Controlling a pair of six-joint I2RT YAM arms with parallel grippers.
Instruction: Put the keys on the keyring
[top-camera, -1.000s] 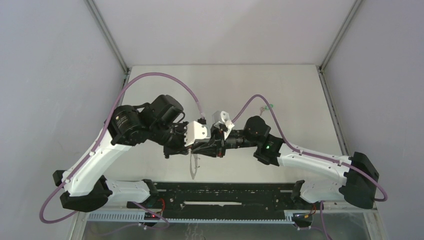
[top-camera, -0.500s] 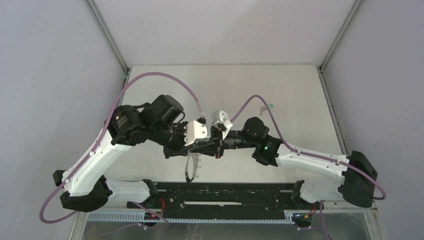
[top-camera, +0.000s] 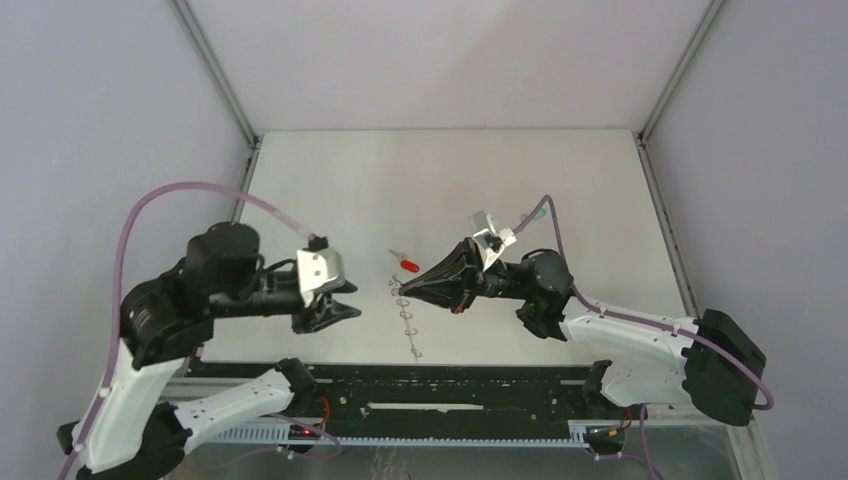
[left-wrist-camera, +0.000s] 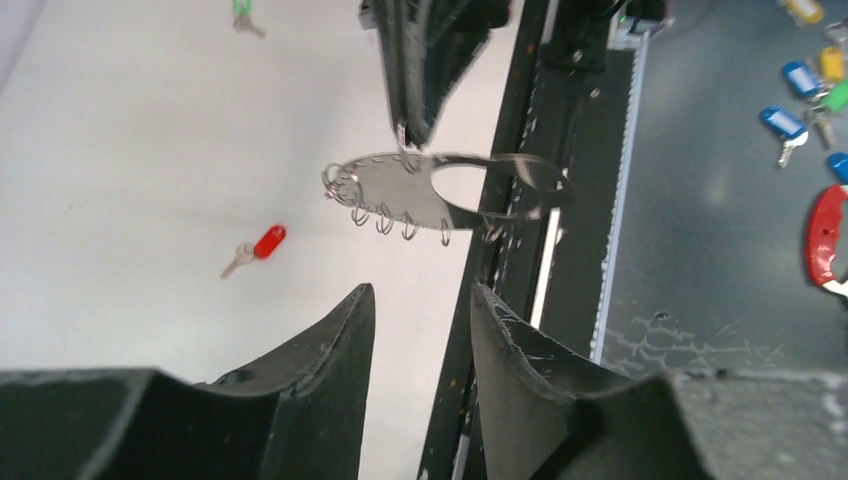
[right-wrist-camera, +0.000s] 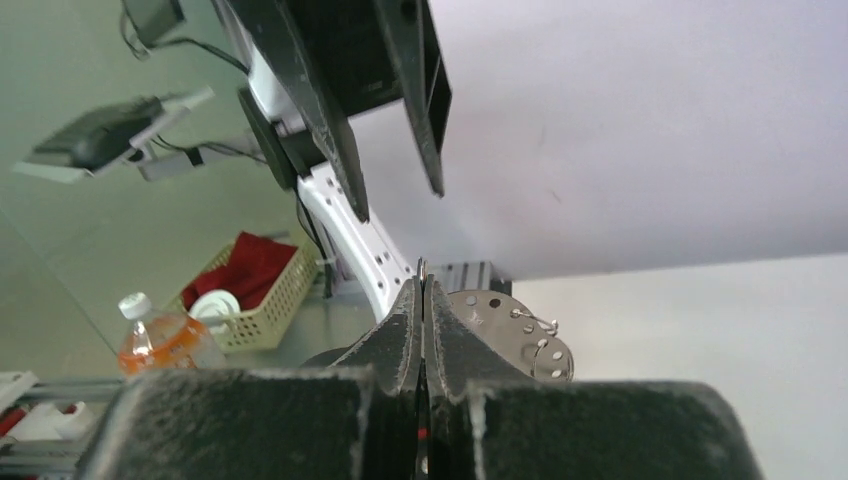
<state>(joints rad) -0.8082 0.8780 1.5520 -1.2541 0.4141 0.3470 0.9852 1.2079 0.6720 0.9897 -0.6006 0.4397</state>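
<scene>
Because the right gripper (top-camera: 404, 290) pinches the keyring (left-wrist-camera: 385, 190), seemingly by one thin edge, while the left gripper (left-wrist-camera: 420, 300) stands spread and empty, the keyring may pivot or slip.

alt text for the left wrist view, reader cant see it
The right gripper pinches a flat grey oval keyring with small wire hooks by its edge, ahead of the left gripper, its black fingers open. A silver key with a red plastic head lies on the white table at frame left; a green-headed key sits at the top edge.
</scene>
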